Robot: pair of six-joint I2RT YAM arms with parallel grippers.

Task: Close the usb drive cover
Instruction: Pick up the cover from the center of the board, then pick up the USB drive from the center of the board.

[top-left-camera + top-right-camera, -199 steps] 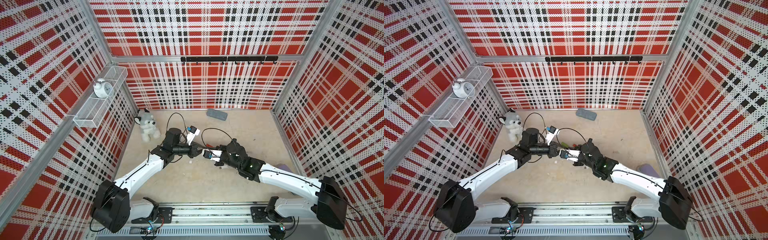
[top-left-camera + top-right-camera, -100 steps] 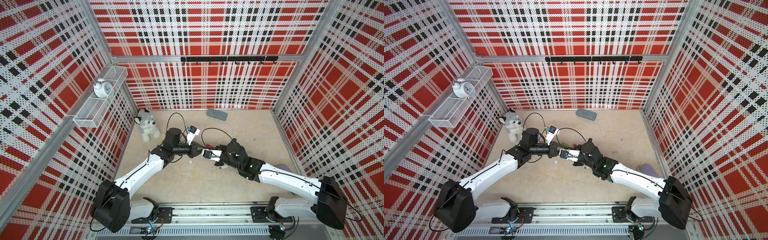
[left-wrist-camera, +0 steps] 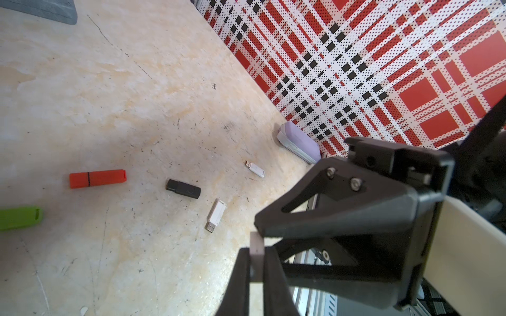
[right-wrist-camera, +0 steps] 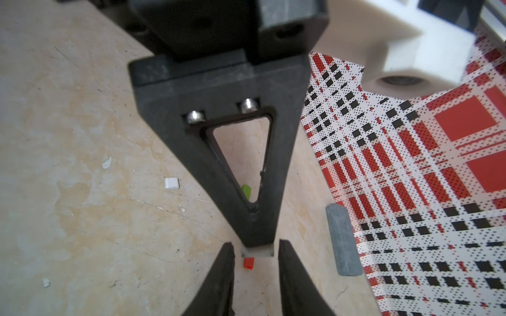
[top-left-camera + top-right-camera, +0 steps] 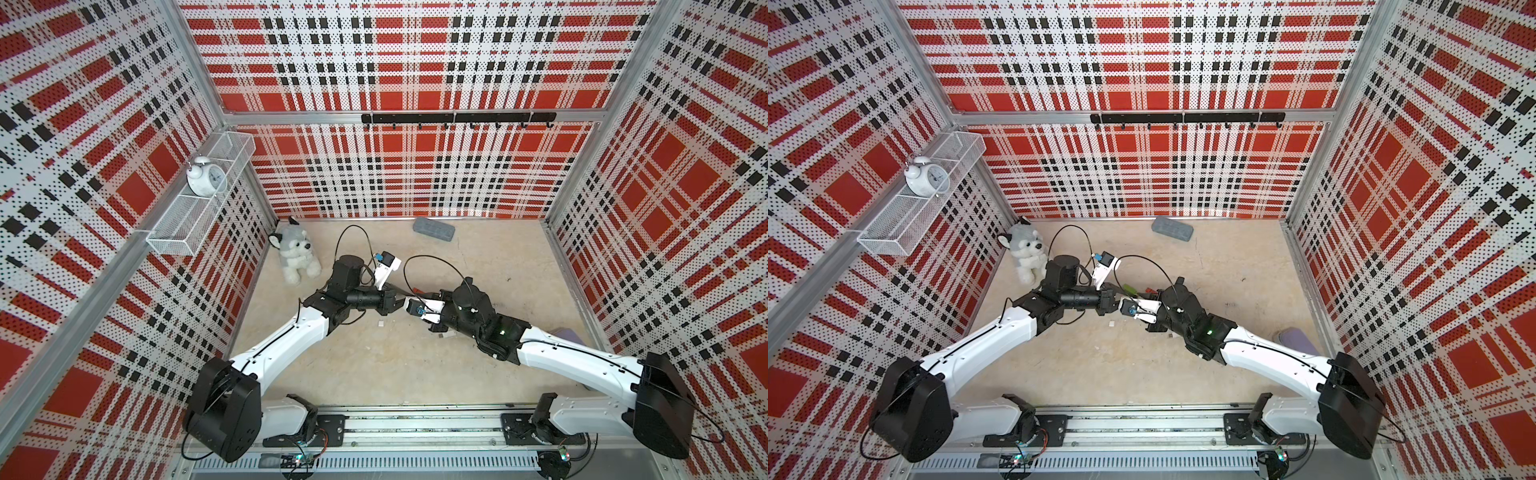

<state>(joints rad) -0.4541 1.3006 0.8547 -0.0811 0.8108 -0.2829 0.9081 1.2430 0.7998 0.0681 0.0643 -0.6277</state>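
Observation:
My left gripper [image 3: 256, 253] is shut on a small white usb drive [image 3: 256, 239], whose end sticks out past the fingertips. In the right wrist view that end [image 4: 257, 251] shows as a pale rectangle under the left finger [image 4: 246, 164]. My right gripper [image 4: 256, 255] is open, one jaw on each side of that end and not touching it. In both top views the two grippers [image 5: 397, 302] [image 5: 411, 302] meet tip to tip above the middle of the floor. Whether the cover sits on the held drive I cannot tell.
On the floor lie an orange drive [image 3: 97, 178], a green drive [image 3: 19, 219], a black drive [image 3: 183, 188], two uncapped white drives [image 3: 216, 216] [image 3: 254, 169] and a loose white cap [image 4: 172, 183]. A lilac case [image 3: 298, 146], a grey case [image 5: 432, 229] and a plush husky [image 5: 296, 253] sit by the walls.
The right gripper's jaws have spread apart from the white drive's end. The left gripper has stayed shut on the drive. Neither arm has visibly shifted.

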